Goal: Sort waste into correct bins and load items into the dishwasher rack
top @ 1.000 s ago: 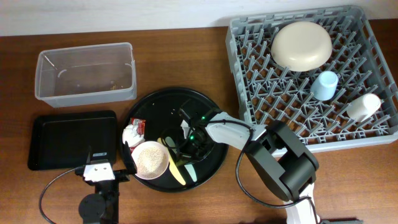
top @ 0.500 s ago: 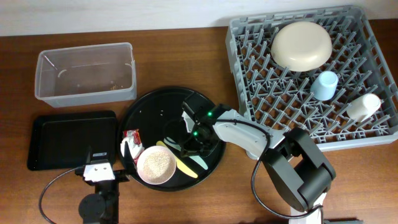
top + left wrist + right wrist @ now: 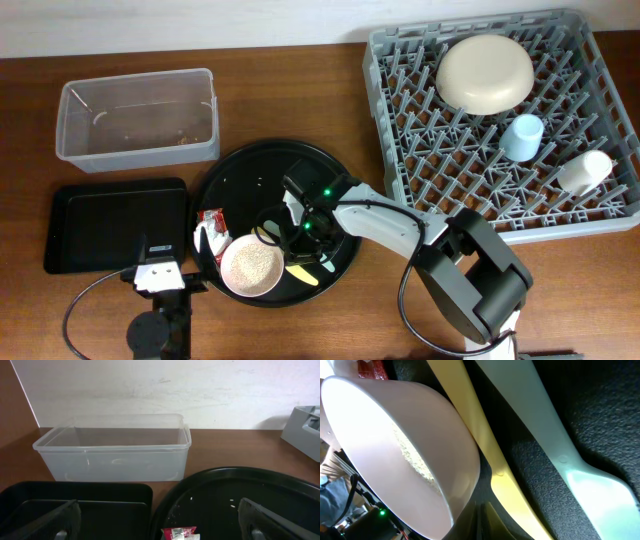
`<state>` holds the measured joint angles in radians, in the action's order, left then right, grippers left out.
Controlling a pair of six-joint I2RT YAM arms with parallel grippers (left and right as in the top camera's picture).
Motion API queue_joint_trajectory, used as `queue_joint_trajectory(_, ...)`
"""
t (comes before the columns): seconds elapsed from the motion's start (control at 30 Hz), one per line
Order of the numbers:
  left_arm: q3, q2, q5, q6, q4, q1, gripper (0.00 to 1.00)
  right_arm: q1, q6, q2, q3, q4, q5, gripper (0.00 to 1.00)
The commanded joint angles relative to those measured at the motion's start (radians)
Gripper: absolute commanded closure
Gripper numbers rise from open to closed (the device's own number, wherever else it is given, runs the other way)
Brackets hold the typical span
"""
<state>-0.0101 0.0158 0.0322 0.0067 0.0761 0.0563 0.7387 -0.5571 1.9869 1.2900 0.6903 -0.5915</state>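
overhead view: you have the right gripper point(image 3: 487, 517) low over the round black tray point(image 3: 250, 170), its tips between the white bowl point(image 3: 250, 266) and the yellow utensil point(image 3: 485, 455). the jaws are closed. no frame shows anything pinched between them, so treat the gripper as empty until proven otherwise.

relation that matters: in the right wrist view the yellow utensil runs from upper left to lower right, passing just beside the fingertips on their right. the pale green utensil point(image 3: 555, 435) lies parallel to it on the far side. the bowl wall is close on the left. to take either utensil you would need to open the jaws and straddle it across its width, not along it.

the right arm is the nearer one. the left gripper point(image 3: 160, 530) hangs fully open and empty at the front left, facing the clear tub point(image 3: 115, 455). the dishwasher rack point(image 3: 600, 215) sits well apart to the right rear.

hidden or doubtful:
- from above, the arm covers most of both utensils; both ends of the yellow one show.
- contact between the fingertips and the yellow utensil cannot be judged.
- the bowl holds rice grains point(image 3: 248, 258); the wrapper point(image 3: 210, 224) lies just beside it.
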Motion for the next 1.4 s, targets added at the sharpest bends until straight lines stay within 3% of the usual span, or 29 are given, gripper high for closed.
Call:
queue_joint_trajectory(0.0,0.001,-0.004,-0.011,0.008,0.008,-0.002,0.01,0.002,-0.009,0.017,0.004,-0.011,-0.025,0.90)
queue_joint_trajectory(0.43,0.001,-0.004,-0.011,0.008,0.008,-0.002,0.01,-0.002,-0.033,0.075,0.004,-0.040,-0.085,0.89)
queue_joint_trajectory(0.53,0.001,-0.004,-0.011,0.008,0.008,-0.002,0.01,-0.015,-0.066,0.075,0.005,-0.041,-0.051,0.93)
queue_joint_trajectory(0.9,0.001,-0.004,-0.011,0.008,0.008,-0.002,0.01,-0.034,-0.043,0.073,0.134,0.017,0.190,0.93)
queue_joint_trajectory(1.0,0.001,-0.004,-0.011,0.008,0.007,-0.002,0.01,-0.034,0.065,0.073,0.164,0.049,0.173,0.87)
queue_joint_trajectory(1.07,0.001,-0.004,-0.011,0.008,0.008,-0.002,0.01,-0.034,0.258,0.073,0.237,0.180,0.183,0.70)
queue_joint_trajectory(1.13,0.001,-0.004,-0.011,0.008,0.008,-0.002,0.01,-0.034,0.421,0.073,0.317,0.327,0.228,0.60)
queue_joint_trajectory(1.27,0.001,-0.004,-0.011,0.008,0.008,-0.002,0.01,-0.034,0.565,0.073,0.349,0.414,0.301,0.54)
queue_joint_trajectory(1.37,0.001,-0.004,-0.011,0.008,0.008,-0.002,0.01,-0.033,0.580,0.081,0.335,0.398,0.301,0.54)
